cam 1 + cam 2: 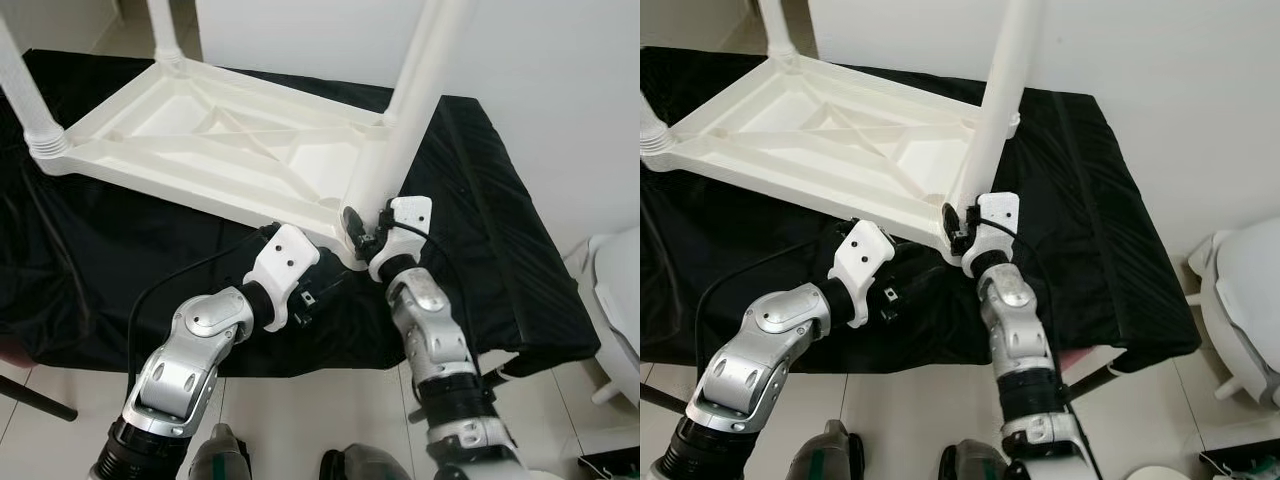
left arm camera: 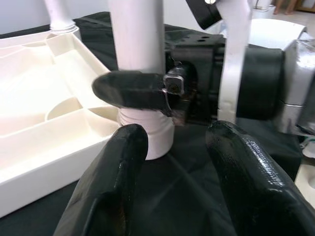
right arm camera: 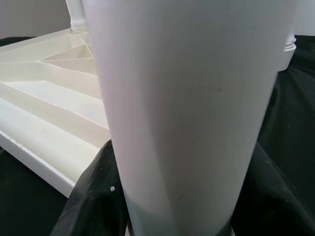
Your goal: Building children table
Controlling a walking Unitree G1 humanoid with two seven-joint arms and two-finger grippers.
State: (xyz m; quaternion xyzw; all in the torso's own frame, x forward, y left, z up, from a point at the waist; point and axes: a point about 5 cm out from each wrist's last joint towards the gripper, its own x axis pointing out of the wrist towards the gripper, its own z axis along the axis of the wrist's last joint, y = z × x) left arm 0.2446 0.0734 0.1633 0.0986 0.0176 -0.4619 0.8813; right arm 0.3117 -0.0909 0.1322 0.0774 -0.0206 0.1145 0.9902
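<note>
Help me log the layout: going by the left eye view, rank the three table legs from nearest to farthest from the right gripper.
1. Near-right leg, clamped by the right gripper.
2. Back leg, at the far corner.
3. Left leg, at the left edge; it looks slightly farther than the back leg.

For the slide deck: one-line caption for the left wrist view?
Right gripper clasps the white plastic table leg above the upturned white tabletop; open left gripper waits close by.

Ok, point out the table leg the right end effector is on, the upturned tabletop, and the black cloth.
table leg [image 1: 415, 85], left eye view, mid shaft.
upturned tabletop [image 1: 150, 120], left eye view, ribbed underside.
black cloth [image 1: 490, 200], left eye view, bare stretch right of the leg.
right end effector [image 2: 133, 91], left wrist view, finger across the leg.
</note>
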